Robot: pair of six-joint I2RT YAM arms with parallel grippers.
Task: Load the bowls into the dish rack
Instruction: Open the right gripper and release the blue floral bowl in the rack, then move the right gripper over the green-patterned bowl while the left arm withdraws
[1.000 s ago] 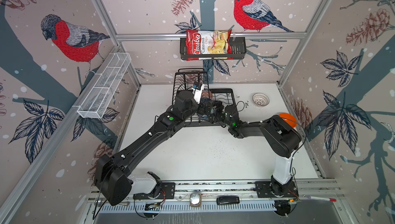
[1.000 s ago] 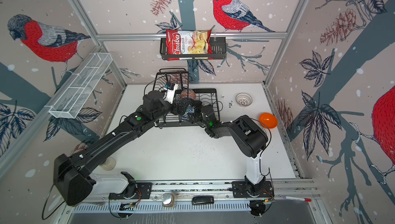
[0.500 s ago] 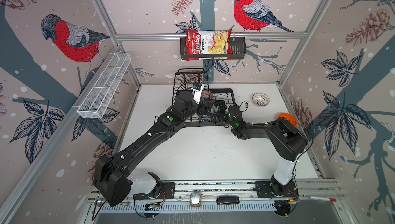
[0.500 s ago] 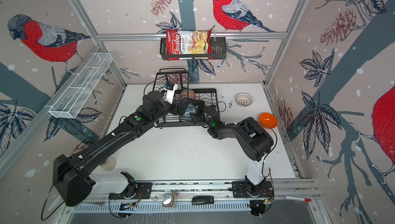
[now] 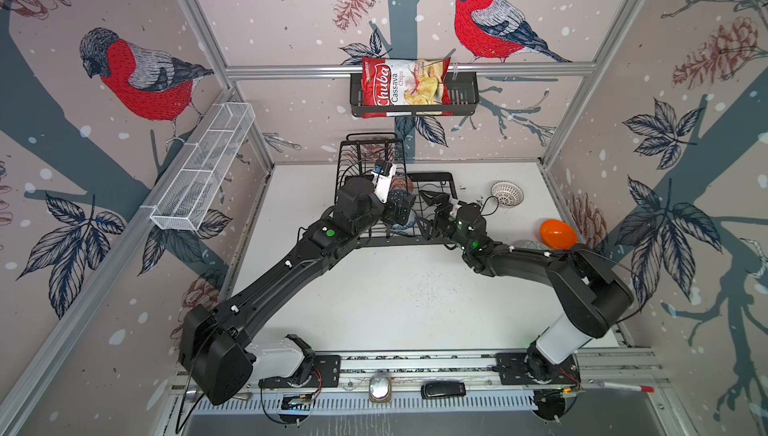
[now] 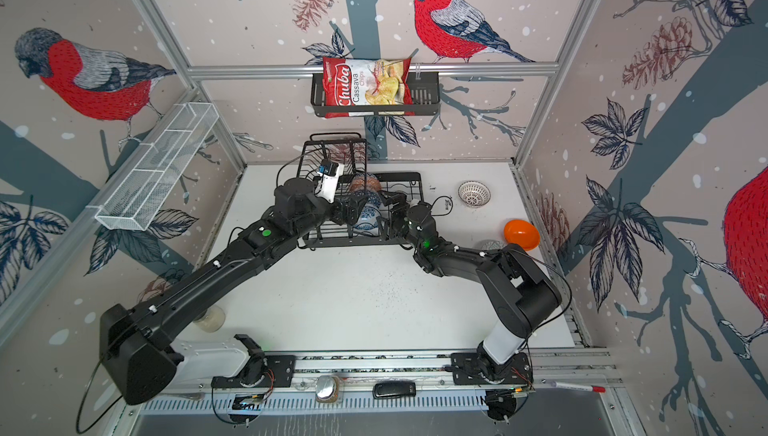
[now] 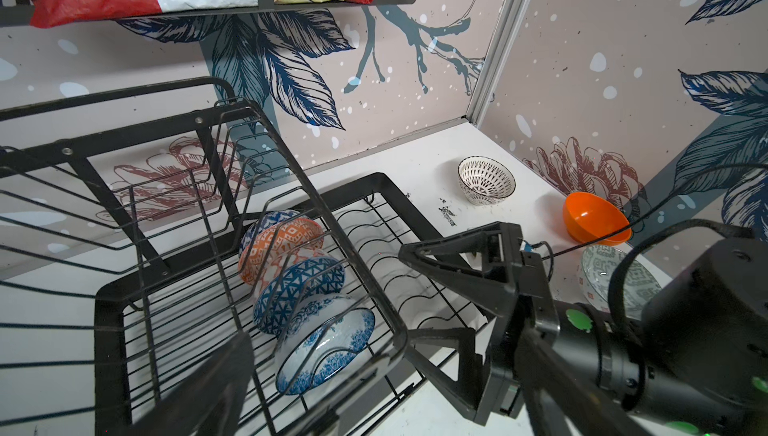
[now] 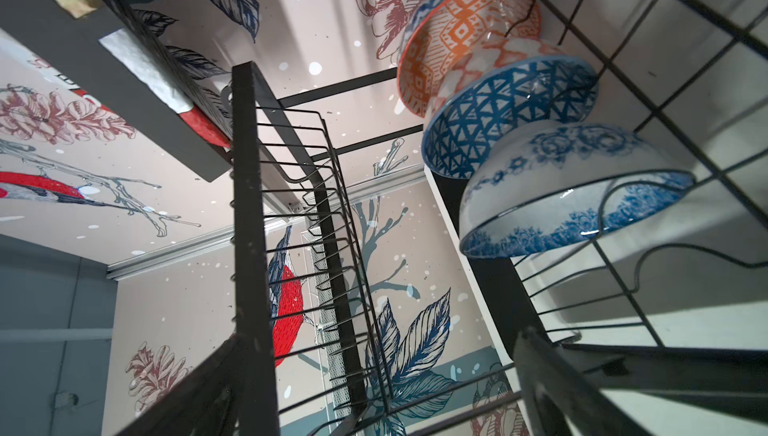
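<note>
The black dish rack [image 5: 432, 175] [image 7: 108, 301] stands at the back of the table. Three bowls lean on edge in it: orange-white [image 7: 282, 246], blue triangle-patterned [image 7: 303, 288], blue-white floral [image 7: 328, 346] [image 8: 561, 180]. On the table to the right lie a white lattice bowl [image 5: 507, 194], a plain orange bowl [image 5: 558, 235] and a grey-white bowl [image 7: 598, 276], which my right arm partly hides in both top views. My left gripper [image 5: 399, 209] is open over the rack's front, near the floral bowl. My right gripper [image 5: 428, 209] [image 7: 405, 294] is open and empty at the rack's right side.
A black slatted basket [image 5: 461, 97] with a chips bag [image 5: 399, 86] hangs on the back wall above the rack. A white mesh shelf [image 5: 203, 172] runs along the left wall. Side walls stand close to the table's edges.
My right gripper has drawn back to the right, away from the bowls in the rack, and its elbow has swung outward. The left arm has stayed put.
</note>
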